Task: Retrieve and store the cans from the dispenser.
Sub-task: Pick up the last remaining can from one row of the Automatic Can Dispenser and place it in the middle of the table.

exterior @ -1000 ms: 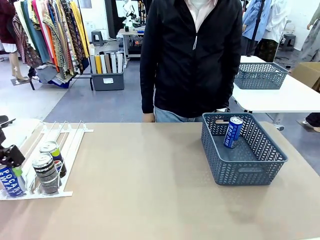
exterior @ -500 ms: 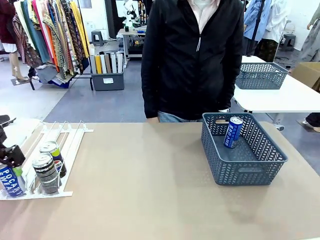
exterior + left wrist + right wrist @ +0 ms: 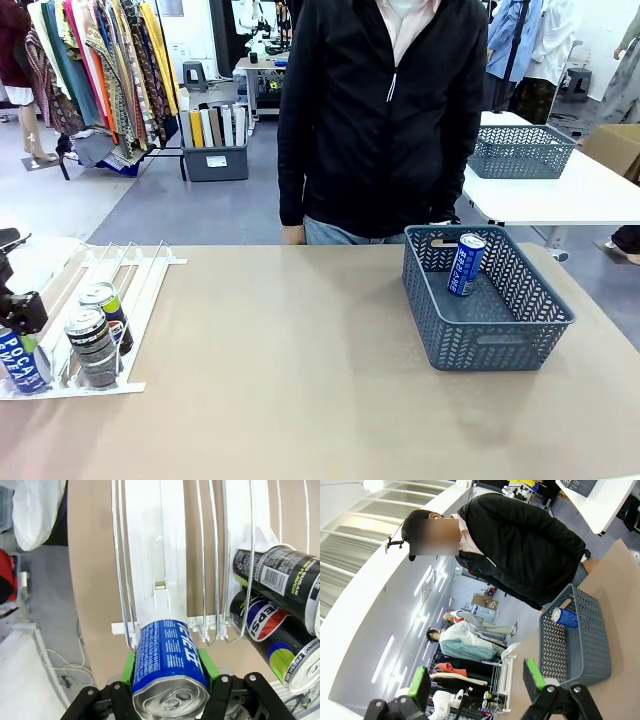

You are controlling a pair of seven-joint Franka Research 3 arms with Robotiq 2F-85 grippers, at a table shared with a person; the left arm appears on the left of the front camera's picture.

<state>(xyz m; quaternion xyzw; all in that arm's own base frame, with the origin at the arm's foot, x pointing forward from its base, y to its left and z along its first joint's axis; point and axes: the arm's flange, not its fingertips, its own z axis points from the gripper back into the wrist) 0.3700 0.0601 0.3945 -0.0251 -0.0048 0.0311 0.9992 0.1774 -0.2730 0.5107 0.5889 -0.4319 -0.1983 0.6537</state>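
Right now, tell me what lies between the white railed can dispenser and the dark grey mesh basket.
Nothing: the front view shows bare tan tabletop between the white rail dispenser and the grey mesh basket.

the left gripper [image 3: 169,666] has 2 black, jointed finger links with round silver pins [image 3: 221,679] at the knuckles and bright green pads [image 3: 129,666] on the inner faces. from the front it reads as a blocky black shape. the right gripper [image 3: 477,677] has the same black links, silver pins and 2 green pads with rounded tips.
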